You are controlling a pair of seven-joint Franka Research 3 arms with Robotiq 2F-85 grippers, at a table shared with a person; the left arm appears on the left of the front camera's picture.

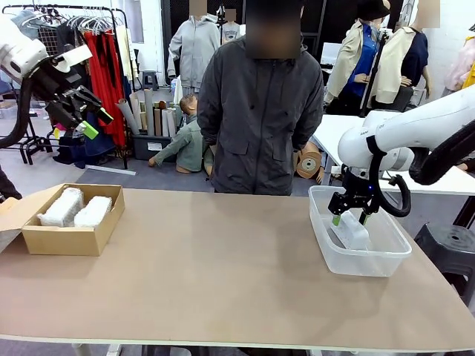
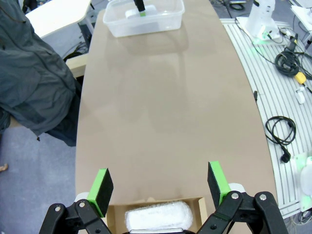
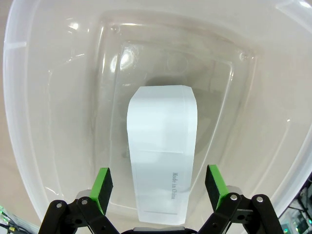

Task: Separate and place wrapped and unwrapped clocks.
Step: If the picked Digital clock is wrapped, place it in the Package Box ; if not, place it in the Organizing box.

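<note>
Right wrist view: right gripper (image 3: 158, 187) has its jaws spread wide, green pads (image 3: 102, 183) standing clear on either side of the unwrapped clock (image 3: 162, 158), nothing pinched. Clock lies flat on the floor of the clear plastic tub (image 3: 44, 97), smooth and bare, small print along one edge. Front view agrees: right gripper (image 1: 350, 219) sits inside the tub (image 1: 386, 261) directly over the clock (image 1: 351, 231), at the table's right end. My read: this is the release, so the job now is a clean exit. Lift straight up, keep the pads parted, no sideways drift, or a finger clips the tub wall and drags the whole tub. Left gripper (image 1: 87, 119) hangs high at picture left, jaws apart and empty; left wrist view shows its pads (image 2: 103, 191) wide over the cardboard box (image 2: 200, 208). Two wrapped clocks (image 1: 76, 208) lie side by side in that box (image 1: 63, 239) at the table's left end, well apart from the tub. Sorting looks complete once the right arm is out. Person stands at the far edge, not reaching in.
</note>
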